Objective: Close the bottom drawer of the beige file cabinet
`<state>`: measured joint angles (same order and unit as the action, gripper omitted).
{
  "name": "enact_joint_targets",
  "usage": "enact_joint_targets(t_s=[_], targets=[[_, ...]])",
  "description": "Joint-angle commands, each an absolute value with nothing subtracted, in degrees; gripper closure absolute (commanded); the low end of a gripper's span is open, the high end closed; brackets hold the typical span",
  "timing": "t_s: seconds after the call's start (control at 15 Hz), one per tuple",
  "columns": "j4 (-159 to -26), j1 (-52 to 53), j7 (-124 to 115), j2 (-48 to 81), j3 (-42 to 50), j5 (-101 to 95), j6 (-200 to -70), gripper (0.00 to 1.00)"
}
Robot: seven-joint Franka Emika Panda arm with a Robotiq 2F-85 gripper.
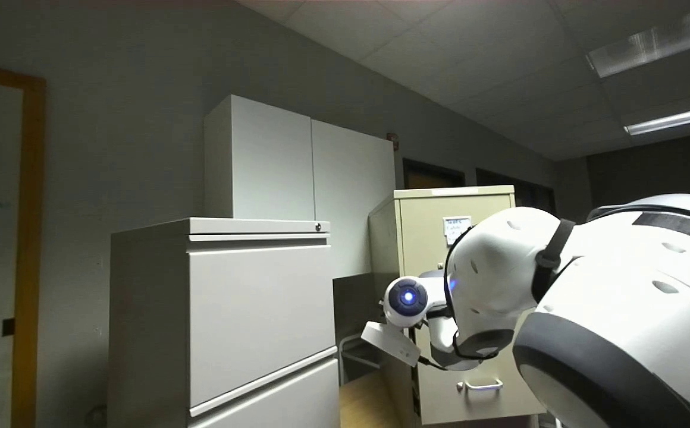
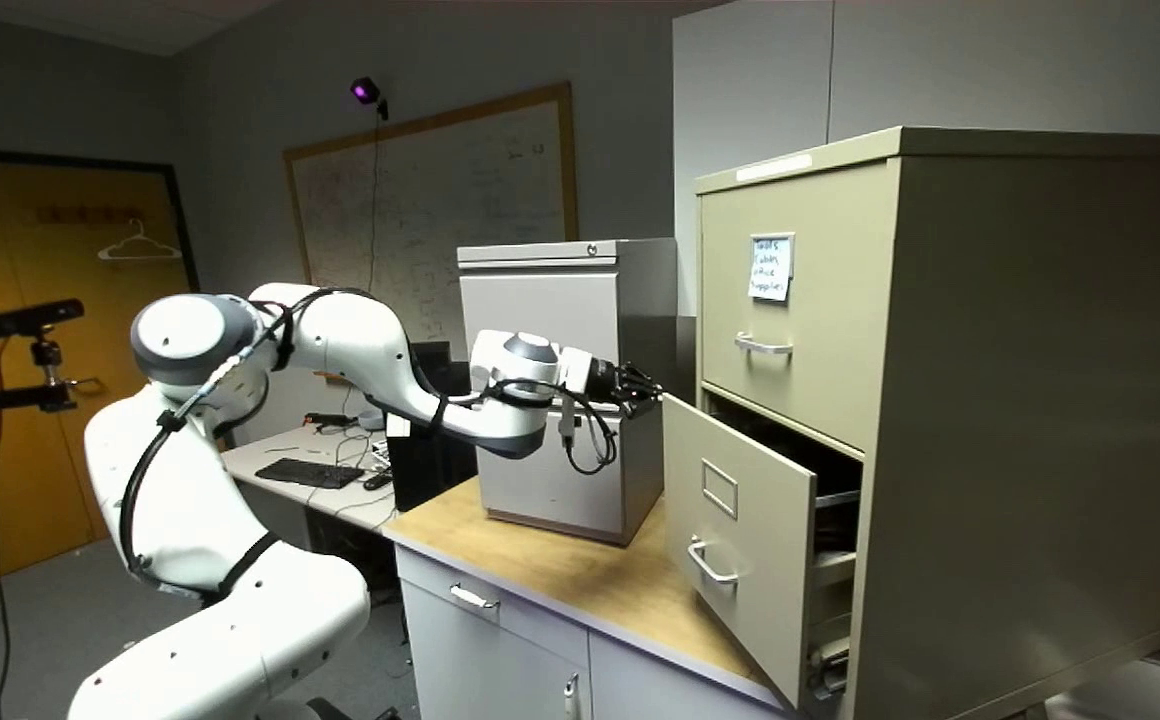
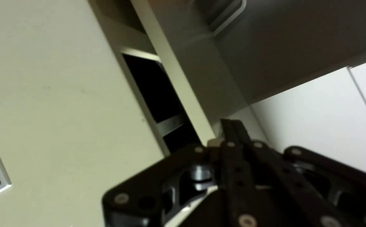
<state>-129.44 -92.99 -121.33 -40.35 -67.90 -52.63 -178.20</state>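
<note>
The beige file cabinet stands upright and also shows in an exterior view. Its bottom drawer is pulled partway out, with a dark gap between its front and the cabinet frame. The drawer front fills the left of the wrist view, and its silver handle shows in both exterior views. My gripper is at the upper corner of the drawer front; I cannot tell whether they touch. In the wrist view the black fingers are together with nothing between them. The fingertips are hidden behind the wrist in an exterior view.
A pale grey cabinet stands close beside the gripper on a wooden counter. A white two-door cupboard is behind. A desk with a keyboard is beyond the arm.
</note>
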Motion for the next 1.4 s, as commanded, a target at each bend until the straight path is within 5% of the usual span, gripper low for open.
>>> enact_joint_targets(t_s=[0.0, 0.4, 0.8, 1.33], targets=[[-130.5, -88.3, -120.6, -38.5, -65.9, -52.9, -182.5, 1.00], [-136.3, -73.9, -113.6, -29.2, -58.5, -56.3, -187.4, 1.00], [-146.8, -50.9, -102.7, -21.6, -35.1, -56.4, -183.1, 1.00], [-152.8, -37.0, -91.5, -29.0, -11.9, -45.0, -170.4, 1.00]])
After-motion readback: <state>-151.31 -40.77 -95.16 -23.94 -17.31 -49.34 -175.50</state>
